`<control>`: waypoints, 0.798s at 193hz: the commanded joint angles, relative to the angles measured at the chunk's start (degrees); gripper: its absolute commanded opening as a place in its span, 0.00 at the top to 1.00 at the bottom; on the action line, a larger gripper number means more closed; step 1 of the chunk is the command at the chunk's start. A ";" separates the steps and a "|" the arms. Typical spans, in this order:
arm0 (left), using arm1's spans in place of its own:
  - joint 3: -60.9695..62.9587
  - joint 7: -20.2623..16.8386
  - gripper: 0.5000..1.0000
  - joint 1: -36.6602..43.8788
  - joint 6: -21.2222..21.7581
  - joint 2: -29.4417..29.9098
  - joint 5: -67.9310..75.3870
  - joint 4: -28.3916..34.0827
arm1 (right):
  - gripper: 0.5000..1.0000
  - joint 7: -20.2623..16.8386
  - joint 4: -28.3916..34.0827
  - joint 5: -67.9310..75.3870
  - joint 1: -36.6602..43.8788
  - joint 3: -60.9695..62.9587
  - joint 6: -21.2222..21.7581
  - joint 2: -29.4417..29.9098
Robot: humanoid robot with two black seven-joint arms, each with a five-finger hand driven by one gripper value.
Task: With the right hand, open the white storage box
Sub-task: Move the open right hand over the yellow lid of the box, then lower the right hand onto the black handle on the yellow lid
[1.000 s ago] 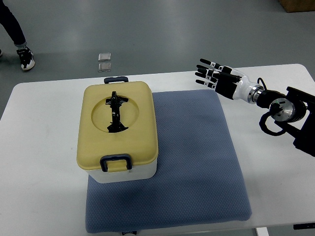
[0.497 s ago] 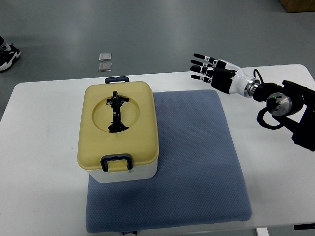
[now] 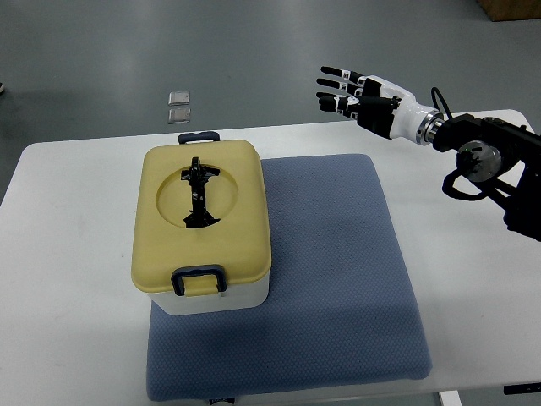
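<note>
The white storage box [image 3: 221, 298] sits on the left part of a blue mat [image 3: 330, 279]. Its yellow lid [image 3: 203, 216] is down, with a black folded handle [image 3: 197, 194] in a round recess and a dark latch at the near side [image 3: 199, 280] and at the far side [image 3: 199, 136]. My right hand [image 3: 351, 91] hovers high above the table's far edge, well to the right of the box and apart from it. Its fingers are spread, pointing left, and hold nothing. The left arm is out of view.
The white table [image 3: 76, 254] carries the mat and the box. My right forearm and wrist joint [image 3: 478, 161] cross the table's right far corner. Two small grey squares [image 3: 179, 106] lie on the floor beyond the table.
My right hand has risen and moved away toward the far side and slightly left, fingers still spread. A person's shoe at the upper left has left the picture. The box has not moved.
</note>
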 commanded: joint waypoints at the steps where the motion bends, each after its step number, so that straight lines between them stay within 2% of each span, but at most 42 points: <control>1: 0.00 0.02 0.00 -0.02 0.00 0.00 0.00 0.00 | 0.15 1.35 0.13 -5.36 1.81 0.00 -0.06 0.11; 26: 0.00 0.02 0.00 0.07 0.00 0.00 0.00 0.00 | 0.15 4.61 0.30 -14.77 4.01 -0.09 -0.15 -0.07; 89: 0.00 0.02 0.00 -0.02 0.00 0.00 0.00 0.00 | 0.16 13.48 6.98 -39.73 10.78 -1.23 0.46 -0.15; 124: 0.00 0.02 0.00 -0.02 0.00 0.00 0.00 0.00 | 0.17 14.19 9.27 -52.04 14.38 -2.02 1.08 0.81; 154: 0.00 0.02 0.00 -0.02 0.00 0.00 0.00 0.00 | 0.16 15.76 9.71 -55.64 20.97 -10.28 0.64 3.45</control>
